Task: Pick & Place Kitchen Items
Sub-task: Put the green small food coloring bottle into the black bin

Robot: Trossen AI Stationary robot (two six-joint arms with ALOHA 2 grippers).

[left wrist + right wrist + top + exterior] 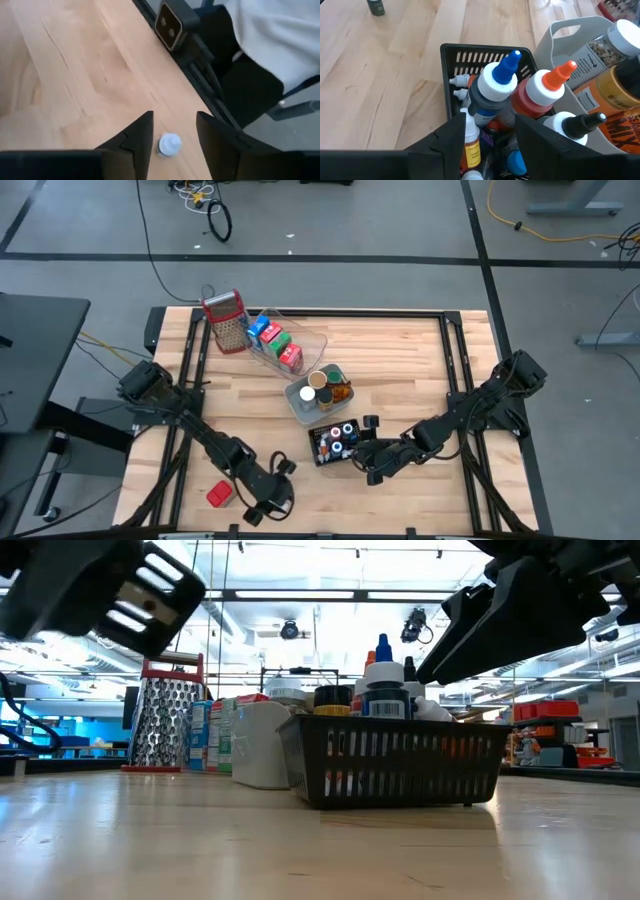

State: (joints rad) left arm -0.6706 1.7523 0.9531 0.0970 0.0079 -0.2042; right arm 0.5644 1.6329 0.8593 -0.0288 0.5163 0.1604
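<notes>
Nearest the table's front edge, the left gripper hangs low over the bare wood with its two dark fingers spread apart and nothing between them but a small white cap, which lies on the table in the gap, touching neither finger. A red carton lies on the wood just beside that arm, toward the left edge. Farther in, the right gripper hovers at the black basket, fingers parted and empty, pointing down over its contents. That basket holds small squeeze bottles packed upright: a blue-tipped bottle, an orange-tipped bottle, a little yellow-labelled bottle and a black-tipped white one. Touching the basket on its far side, the grey tray carries round jars and cans, one with a white lid. Beyond it the clear tray holds blue, green and red cartons in a row, and the metal grater with its red top stands farthest back.
</notes>
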